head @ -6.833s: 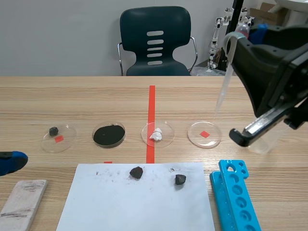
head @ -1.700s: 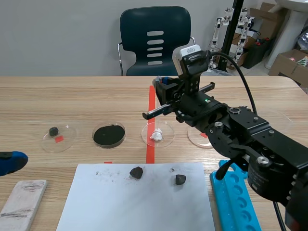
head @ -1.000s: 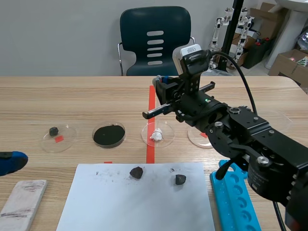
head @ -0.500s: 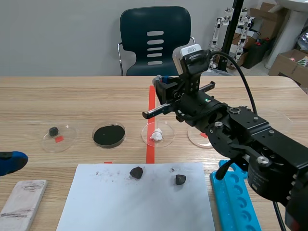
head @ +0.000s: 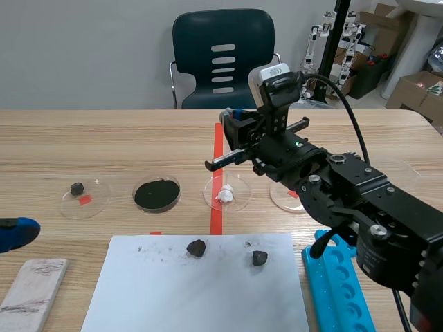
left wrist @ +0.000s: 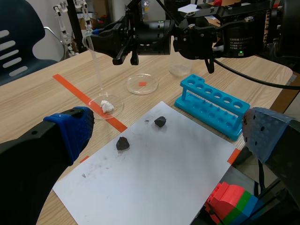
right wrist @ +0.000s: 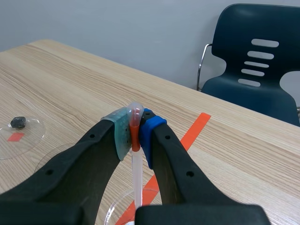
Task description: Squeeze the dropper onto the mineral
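A white mineral [head: 225, 194] lies in a clear dish [head: 239, 200] on the red tape line. My right gripper [head: 233, 131] hangs above that dish, having reached in from the right. In the right wrist view it [right wrist: 134, 129] is shut on the bulb of a clear dropper [right wrist: 136, 173], which points straight down. The left wrist view shows the dropper [left wrist: 96, 61] with its tip just over the white mineral [left wrist: 107, 106]. My left gripper [left wrist: 166, 126] is open and holds nothing; only its blue pad [head: 14, 232] shows at the scene's left edge.
A dish of black powder [head: 157, 194], a dish with a small dark stone [head: 77, 188] and a dish holding only a red mark [head: 294, 192] share the row. Two dark rocks [head: 196, 247] [head: 259, 258] lie on white paper. A blue tube rack [head: 339, 283] stands at right, a pale block [head: 31, 294] at left.
Since the oldest frame my right arm has carried the dropper from high at the right to over the white mineral's dish. Over the last second nothing has visibly moved.
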`<state>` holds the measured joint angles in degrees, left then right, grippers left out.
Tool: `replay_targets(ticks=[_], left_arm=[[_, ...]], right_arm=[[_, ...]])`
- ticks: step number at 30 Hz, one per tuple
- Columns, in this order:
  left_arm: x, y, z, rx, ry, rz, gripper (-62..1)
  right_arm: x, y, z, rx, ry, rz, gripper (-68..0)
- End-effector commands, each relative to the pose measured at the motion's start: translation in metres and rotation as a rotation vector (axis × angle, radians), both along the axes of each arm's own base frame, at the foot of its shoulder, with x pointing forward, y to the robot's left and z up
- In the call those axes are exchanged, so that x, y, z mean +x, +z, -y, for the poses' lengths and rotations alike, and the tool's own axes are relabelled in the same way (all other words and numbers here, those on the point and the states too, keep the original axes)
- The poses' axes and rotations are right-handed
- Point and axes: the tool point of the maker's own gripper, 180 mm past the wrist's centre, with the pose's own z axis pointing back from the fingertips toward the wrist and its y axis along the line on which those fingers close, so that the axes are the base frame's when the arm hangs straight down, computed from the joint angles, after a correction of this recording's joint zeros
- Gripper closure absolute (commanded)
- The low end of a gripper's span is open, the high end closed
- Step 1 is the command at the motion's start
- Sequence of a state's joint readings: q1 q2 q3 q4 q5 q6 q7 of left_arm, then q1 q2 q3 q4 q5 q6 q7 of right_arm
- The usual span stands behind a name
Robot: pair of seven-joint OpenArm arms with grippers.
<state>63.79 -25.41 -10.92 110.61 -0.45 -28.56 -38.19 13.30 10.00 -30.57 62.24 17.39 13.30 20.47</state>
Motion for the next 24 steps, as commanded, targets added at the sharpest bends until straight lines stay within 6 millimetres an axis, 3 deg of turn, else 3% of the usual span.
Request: replay_targets(ticks=[1, 14, 18, 24], left_arm=[[0.003, 0.007, -0.001, -0.019, 0.009, 0.023, -62.3], [0.003, 0.007, -0.001, -0.019, 0.009, 0.023, -62.3], [0.003, 0.007, -0.001, -0.019, 0.009, 0.023, -62.3], [0.003, 0.007, -0.001, -0.019, 0.009, 0.023, -62.3]], right_arm=[[0.003, 0.014, -0.003, 0.024, 0.005, 0.036, -1.1], [0.003, 0.019, -0.003, 0.023, 0.010, 0.049, -1.1], [-0.004, 0.032, -0.003, 0.004, 0.026, 0.064, -1.1], [-0.027, 0.067, 0.005, -0.025, 0.016, 0.149, -1.1]])
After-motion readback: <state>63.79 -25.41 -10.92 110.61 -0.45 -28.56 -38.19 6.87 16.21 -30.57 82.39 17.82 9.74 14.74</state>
